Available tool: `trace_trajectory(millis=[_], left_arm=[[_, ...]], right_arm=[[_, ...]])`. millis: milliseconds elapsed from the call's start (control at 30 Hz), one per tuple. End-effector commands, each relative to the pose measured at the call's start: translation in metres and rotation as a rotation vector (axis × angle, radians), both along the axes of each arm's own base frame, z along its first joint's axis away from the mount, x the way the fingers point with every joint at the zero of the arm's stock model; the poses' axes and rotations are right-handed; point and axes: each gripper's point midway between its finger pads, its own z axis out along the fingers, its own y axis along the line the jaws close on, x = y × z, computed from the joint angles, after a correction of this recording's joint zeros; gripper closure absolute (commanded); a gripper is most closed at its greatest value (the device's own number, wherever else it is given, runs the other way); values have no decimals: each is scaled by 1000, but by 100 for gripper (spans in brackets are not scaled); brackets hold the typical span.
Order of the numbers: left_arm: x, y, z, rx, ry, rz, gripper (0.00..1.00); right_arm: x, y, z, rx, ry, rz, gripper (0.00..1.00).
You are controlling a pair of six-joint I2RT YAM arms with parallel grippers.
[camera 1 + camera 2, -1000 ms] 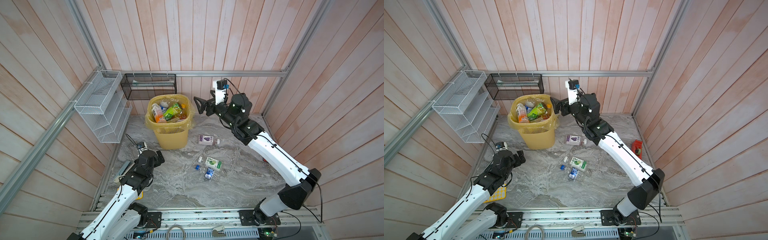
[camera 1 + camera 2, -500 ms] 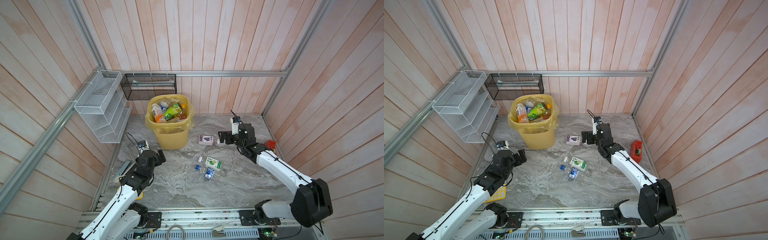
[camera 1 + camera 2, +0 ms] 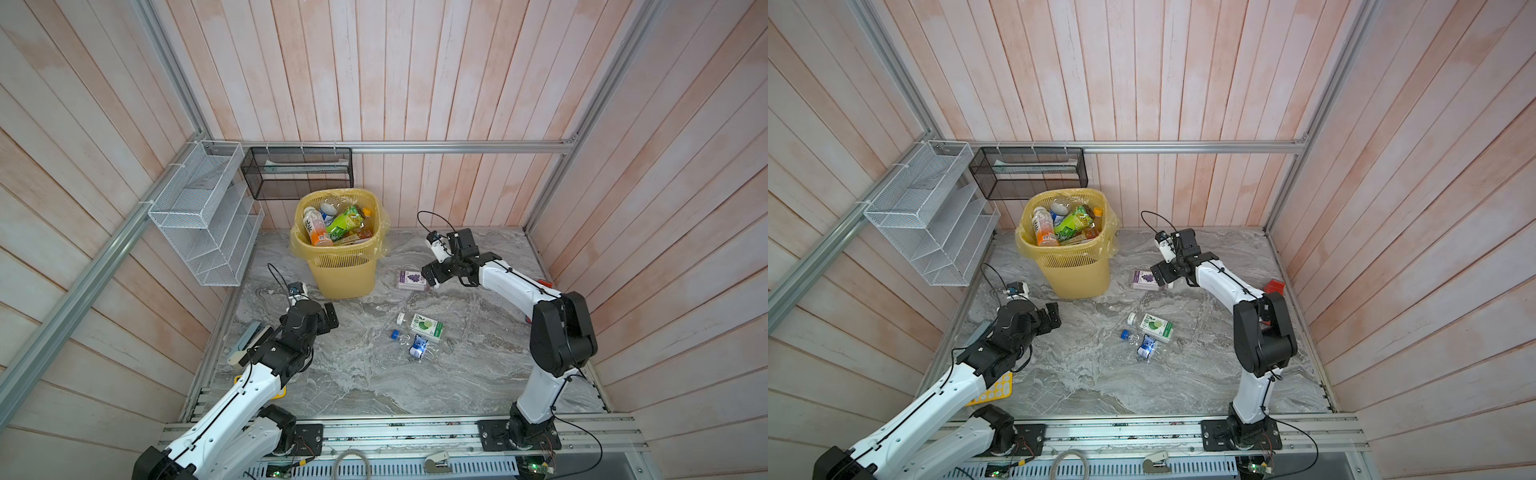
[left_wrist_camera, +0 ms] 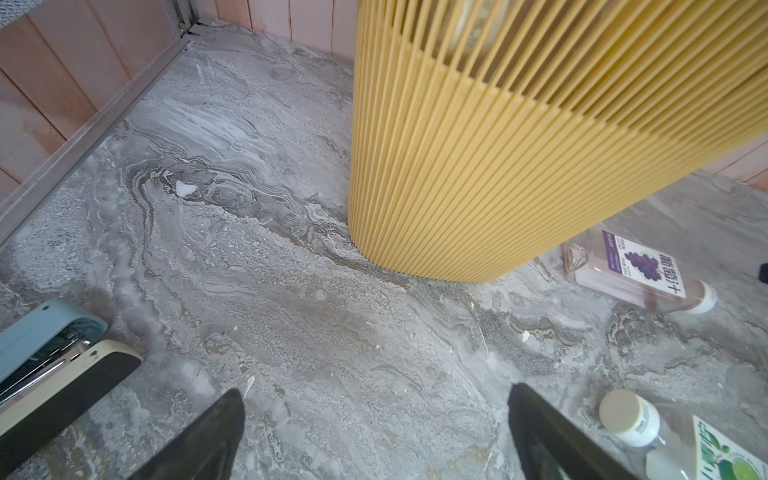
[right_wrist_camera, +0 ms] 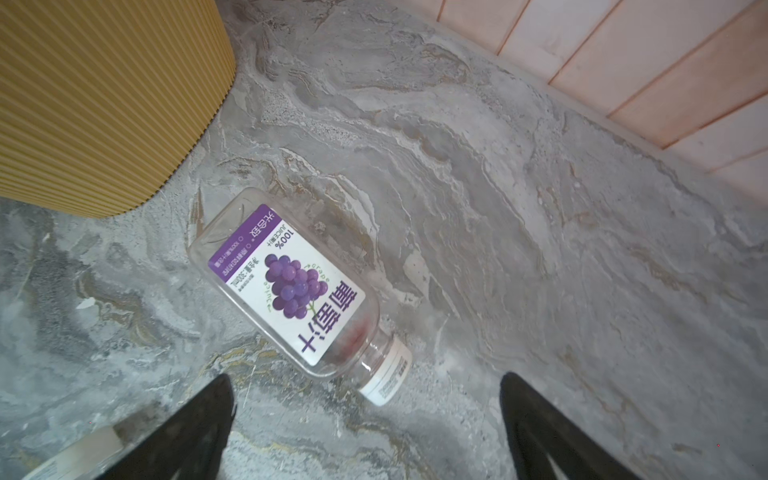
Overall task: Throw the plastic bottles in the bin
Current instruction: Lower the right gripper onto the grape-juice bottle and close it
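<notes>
Bin: stands at the back of the grey marbled table, close to the rear wall. Yellow, lattice-sided and bag-lined, heaped to the rim with plastic bottles in orange, green and clear.

White wire rack: hangs on the left wall, beside the bin.

Black mesh basket: hangs on the rear wall, just behind and above the bin's rim.

Right gripper: hovers low to the right of the bin, jaws spread wide, gripping nothing. Frames the white cap of the grape-label bottle between its fingers in the right wrist view; contact impossible to tell.

Left gripper: hangs in front of the bin towards its left side, jaws likewise wide apart and empty, well apart from every bottle.

That grape-label bottle: lies on its side just right of the bin's base, apart from it, cap pointing away from the bin.

Lime-label bottle: lies flat at mid-table, white cap towards the bin.

Crushed clear bottle, blue-labelled: lies just in front of the lime-label one, blue cap to the left.
</notes>
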Motion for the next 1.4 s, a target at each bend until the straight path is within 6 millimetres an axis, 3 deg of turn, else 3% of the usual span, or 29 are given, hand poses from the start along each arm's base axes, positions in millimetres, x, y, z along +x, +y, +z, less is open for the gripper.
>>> trace_trajectory(millis=[0,167,467,667,800,1000,1067,1167,1267,1367], left_arm=[[3,-4,10,7,-18,-21,0],[4,-5,7,17,-6,-26,0],[5,-5,2,29,10,-28,0],[2,-2,-2,31,17,-19,0],[0,0,-4,29,20,-9,0],[-1,1,-6,30,23,-9,0],[-2,1,-6,31,24,-7,0],[-2,0,-8,29,27,-10,0],[-1,-1,-9,23,27,-15,0],[0,-3,-9,21,29,-19,0]], right_arm=[[-16,6,-21,-78,101,150,0],[-22,22,-39,-121,174,263,0],[-9,47,-76,-253,206,321,5],[-2,40,-93,-299,230,266,17],[-8,33,-89,-272,235,205,34],[-16,7,-82,-271,273,47,47],[-23,4,-78,-254,296,20,44],[-25,7,-62,-200,274,5,25],[-19,9,-43,-170,236,-21,18],[-12,7,-38,-181,216,-41,14]])
